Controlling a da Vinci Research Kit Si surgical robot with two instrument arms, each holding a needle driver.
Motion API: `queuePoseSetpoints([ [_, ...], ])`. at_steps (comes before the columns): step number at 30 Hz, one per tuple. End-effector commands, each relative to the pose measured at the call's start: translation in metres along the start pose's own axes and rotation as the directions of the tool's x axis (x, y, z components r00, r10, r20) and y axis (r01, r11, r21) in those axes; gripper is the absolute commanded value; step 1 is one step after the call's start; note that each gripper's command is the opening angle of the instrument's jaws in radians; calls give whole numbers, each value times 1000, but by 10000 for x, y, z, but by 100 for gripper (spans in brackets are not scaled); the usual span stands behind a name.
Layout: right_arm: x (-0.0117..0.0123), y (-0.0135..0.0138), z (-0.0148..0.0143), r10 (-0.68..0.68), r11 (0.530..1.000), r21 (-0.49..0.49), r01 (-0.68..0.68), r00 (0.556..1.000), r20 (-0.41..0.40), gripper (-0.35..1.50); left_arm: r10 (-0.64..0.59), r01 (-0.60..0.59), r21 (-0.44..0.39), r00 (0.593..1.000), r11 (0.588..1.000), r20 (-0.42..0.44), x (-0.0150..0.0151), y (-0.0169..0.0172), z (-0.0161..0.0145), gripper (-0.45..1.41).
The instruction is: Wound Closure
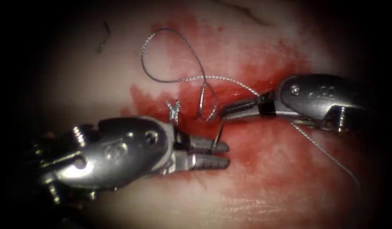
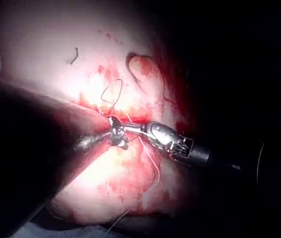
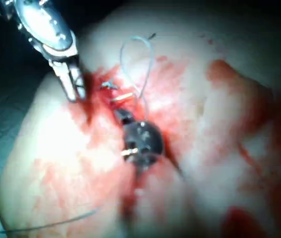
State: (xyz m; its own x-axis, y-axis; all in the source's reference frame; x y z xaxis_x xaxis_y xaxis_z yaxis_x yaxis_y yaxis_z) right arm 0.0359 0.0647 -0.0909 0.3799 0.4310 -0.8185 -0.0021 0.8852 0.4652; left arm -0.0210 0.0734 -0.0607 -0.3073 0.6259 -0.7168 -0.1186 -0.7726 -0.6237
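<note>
The left tool [image 2: 114,133] is sitting on the tissue [image 2: 56,64], tip to tip with the right tool [image 2: 130,130] over red fluid [image 2: 145,158]. Thread [image 2: 111,94] is looping just beyond them, and a cut end [image 2: 74,56] is lying well apart.

Bright light pooled at the centre, darkness all around the edges, no room visible

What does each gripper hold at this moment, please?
Left gripper: open, the needle rests against it, not gripped.
Right gripper: closed on the needle.
</note>
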Motion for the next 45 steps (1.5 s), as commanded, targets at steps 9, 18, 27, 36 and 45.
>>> queuePoseSetpoints([
  [9, 1, -36, -1, -37, 999, 22, 37, 999, -5, -35, 23, -23, 6, 1000, 1000, -2, -13, -22, 10, -35],
  [18, -20, -37, 27, -57, 998, 16, 57, 998, 15, -35, 16, -16, 5, 999, 1000, -38, 0, -22, 7, -35],
  [27, -21, -24, 52, -55, 998, -2, 55, 998, 21, -35, 18, -18, 7, 999, 1000, -38, -1, -14, 12, -35],
  [36, -37, -17, 61, -67, 998, -7, 67, 997, 39, -35, -160, 159, -18, 985, 987, -65, 4, -3, 10, -35],
  [45, -38, -16, 60, -67, 998, -10, 67, 997, 40, -35, -441, 432, -100, 890, 896, -112, 20, 7, 4, -35],
])
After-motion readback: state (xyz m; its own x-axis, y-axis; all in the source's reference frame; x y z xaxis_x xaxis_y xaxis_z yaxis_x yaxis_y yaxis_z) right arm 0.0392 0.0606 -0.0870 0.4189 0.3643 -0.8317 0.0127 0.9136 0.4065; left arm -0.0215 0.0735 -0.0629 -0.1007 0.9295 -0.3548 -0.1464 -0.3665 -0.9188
